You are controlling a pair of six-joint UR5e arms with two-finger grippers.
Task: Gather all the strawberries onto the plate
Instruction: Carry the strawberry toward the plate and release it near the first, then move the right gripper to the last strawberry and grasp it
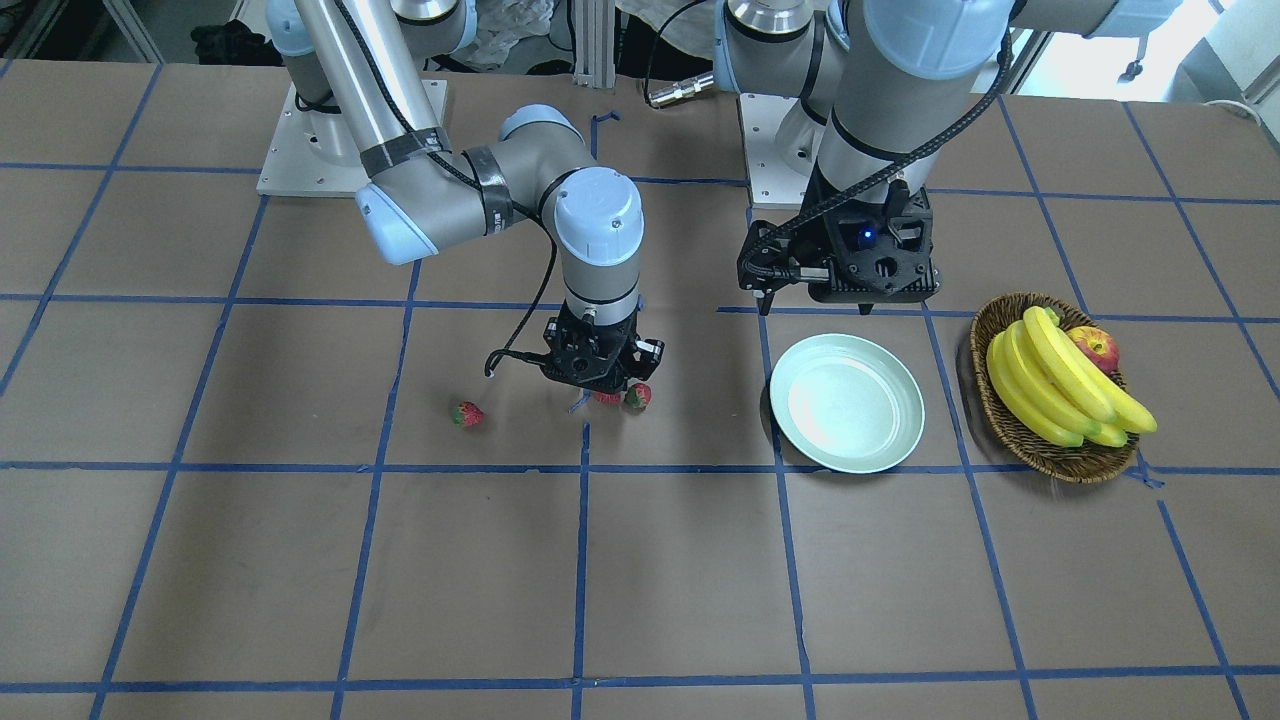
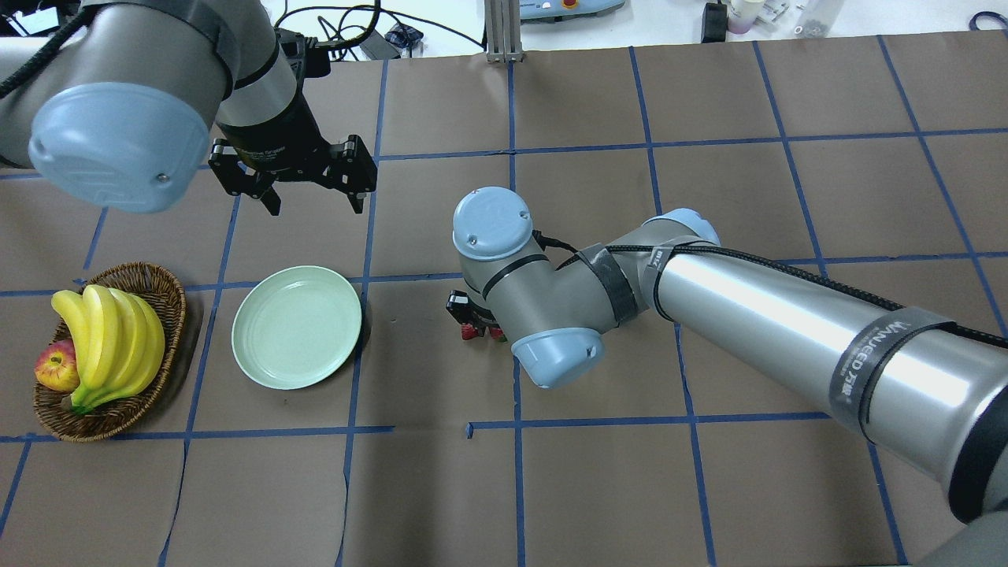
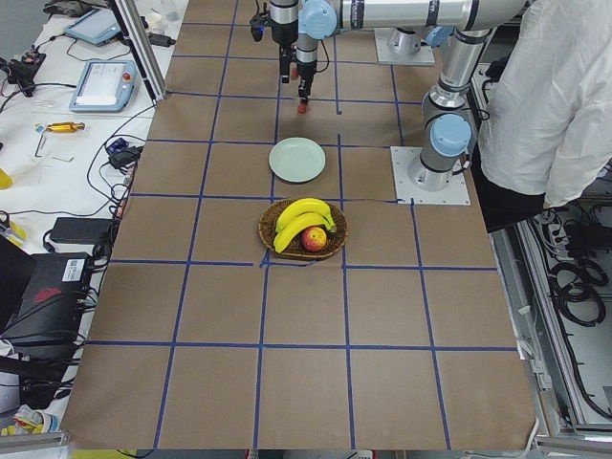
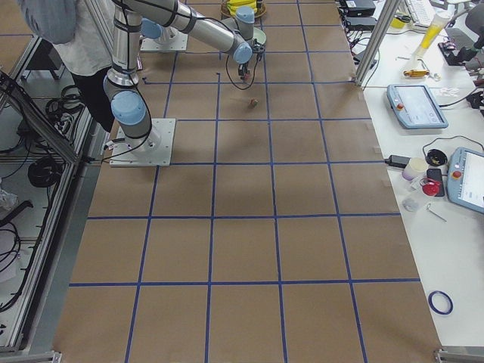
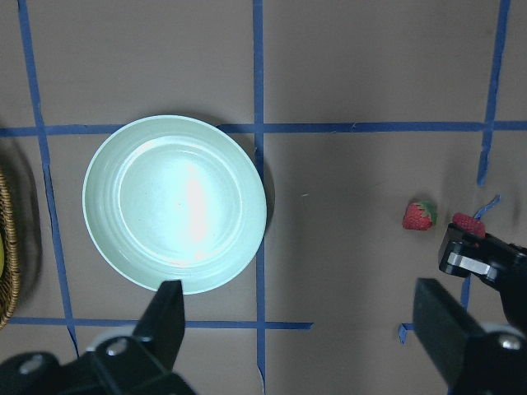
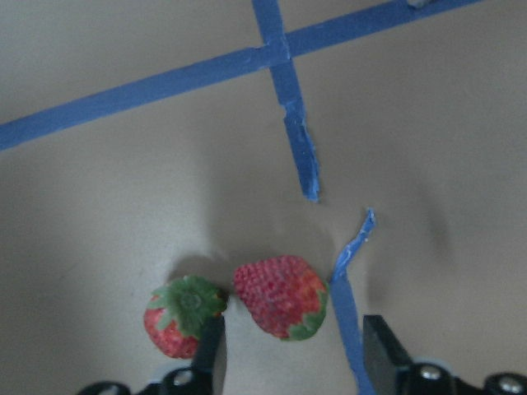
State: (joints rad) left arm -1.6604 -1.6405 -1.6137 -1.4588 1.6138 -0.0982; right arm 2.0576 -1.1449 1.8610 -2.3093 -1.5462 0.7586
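My right end effector (image 6: 292,358) is low over the worktop (image 1: 650,580), open, straddling one strawberry (image 6: 280,296). Second strawberry (image 6: 183,317) just beside it, third strawberry (image 1: 467,413) apart. My left end effector (image 2: 313,206) is open near the plate (image 1: 847,403).

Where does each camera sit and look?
Front: across the table, facing the robot; both arms, plate, basket.
Overhead: behind the robot, looking down; both arms.
Left side: table's end by the basket, looking along; both arms.
Right side: opposite end; right arm nearer.
Left wrist: straight down at plate; left gripper.
Right wrist: down at strawberries; right gripper.
Shared: both wrist views show two strawberries.
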